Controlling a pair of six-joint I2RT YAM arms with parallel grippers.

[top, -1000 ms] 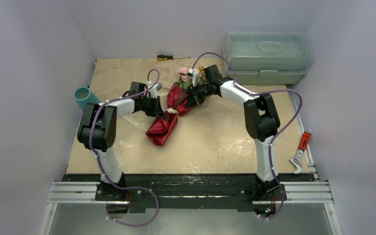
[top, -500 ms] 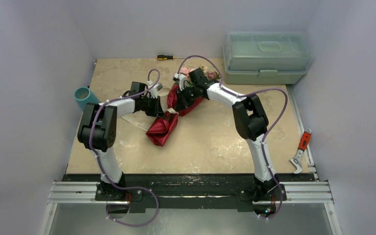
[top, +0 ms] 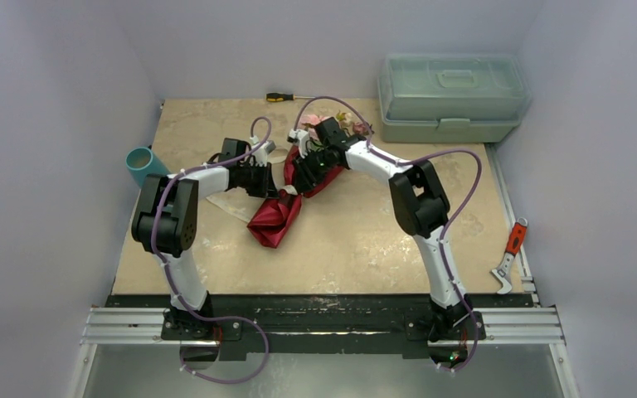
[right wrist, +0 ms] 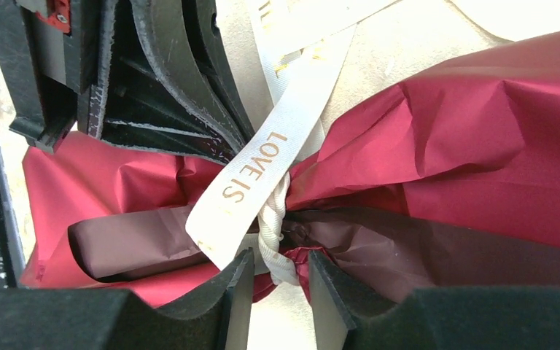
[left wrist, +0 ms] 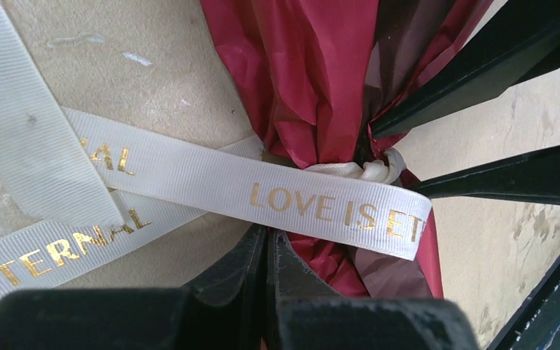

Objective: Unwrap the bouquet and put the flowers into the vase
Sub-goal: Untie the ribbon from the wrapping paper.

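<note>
Cinching crinkled maroon paper, ribbed gold-lettered cream ribbon, left jaws pressed together, right jaws spread.

Cameras: one overhead, two wrist close-ups.
Top view looks down on the counter from behind the bases; both wrist views closely frame one ribbon knot.

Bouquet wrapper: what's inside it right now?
Only pink and pale cream flower heads show at the maroon paper's far end; the stems are covered by the paper, which the cream ribbon ties shut.
</note>
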